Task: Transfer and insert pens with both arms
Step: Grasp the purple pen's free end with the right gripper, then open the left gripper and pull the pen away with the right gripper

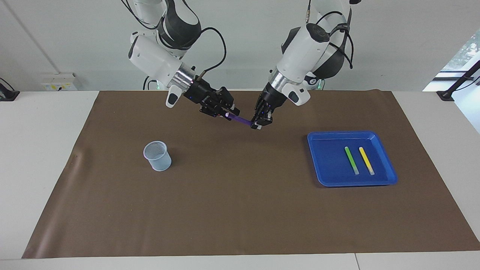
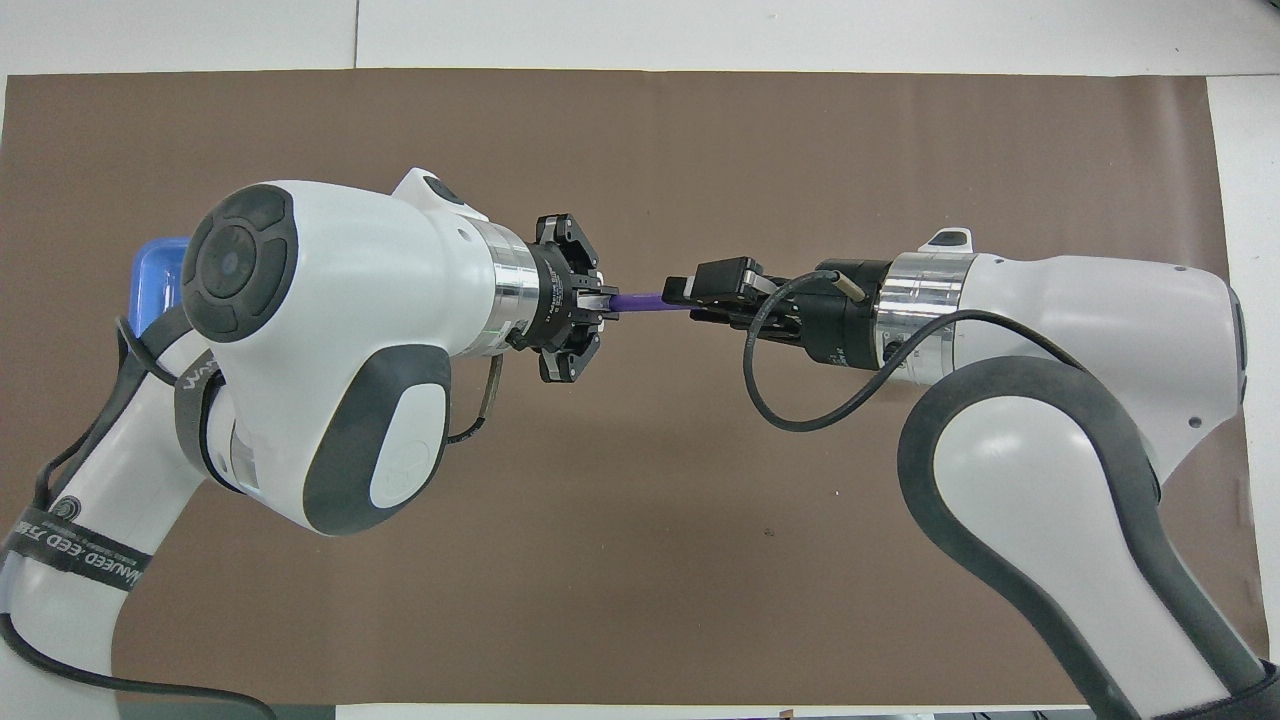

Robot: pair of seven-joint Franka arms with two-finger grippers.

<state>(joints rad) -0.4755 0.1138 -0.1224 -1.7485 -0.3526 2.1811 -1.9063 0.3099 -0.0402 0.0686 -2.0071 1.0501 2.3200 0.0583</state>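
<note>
Purple pen [image 1: 241, 120] hangs in the air over the brown mat [image 1: 240, 210], bridging the two grippers. The left gripper [image 1: 258, 123] is clamped on one end; the right gripper [image 1: 229, 112] surrounds the other end, but I cannot tell if it grips. If the left lets go too soon, the pen may drop.

The purple pen [image 2: 645, 299] spans between the left gripper [image 2: 606, 303] and right gripper [image 2: 680, 293].

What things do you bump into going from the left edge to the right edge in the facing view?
cup → right pincer → purple pen → left pincer → blue tray → green pen → yellow pen
</note>
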